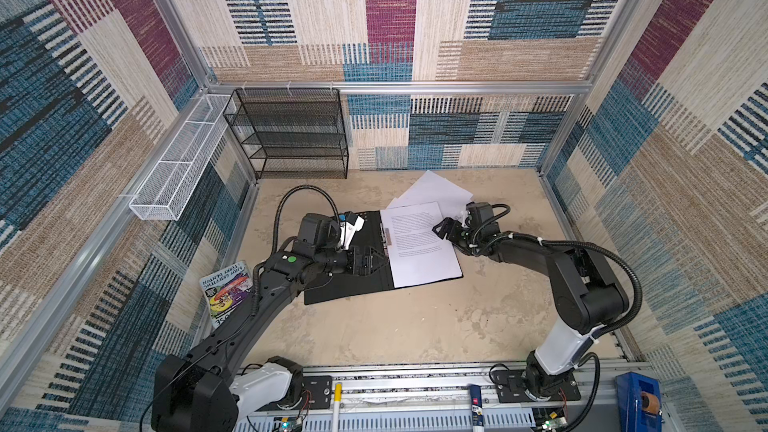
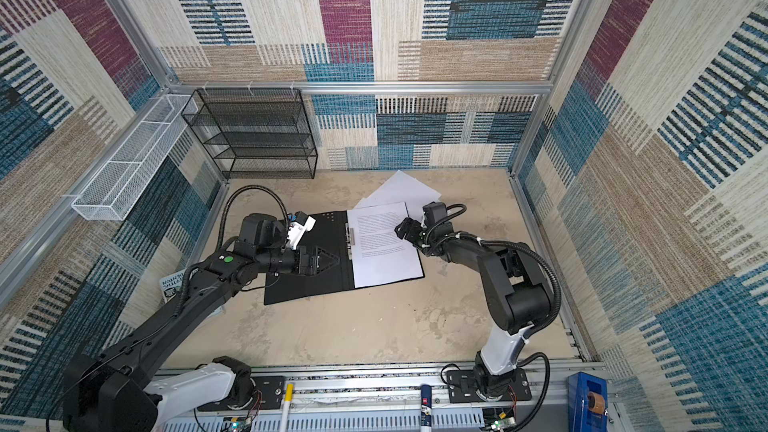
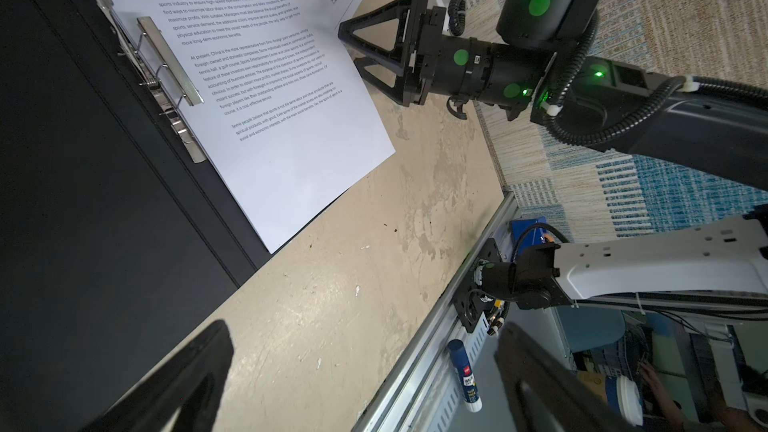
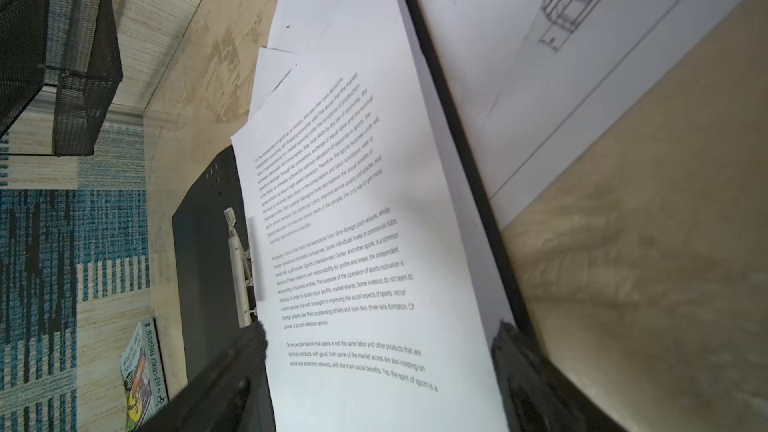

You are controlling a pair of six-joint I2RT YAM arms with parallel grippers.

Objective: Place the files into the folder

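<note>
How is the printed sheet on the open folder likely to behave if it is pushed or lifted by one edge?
Probably floppy: the printed sheet is thin paper lying flat, so lifted by an edge it would likely droop. Likely slippery: it rests on the smooth black folder, so a push may slide it rather than buckle it.

An open folder (image 1: 345,290), black inside, is seen at the frame's centre, with a printed sheet (image 1: 419,251) laid on its right half. More white sheets (image 1: 432,191) are spread just above it.
</note>
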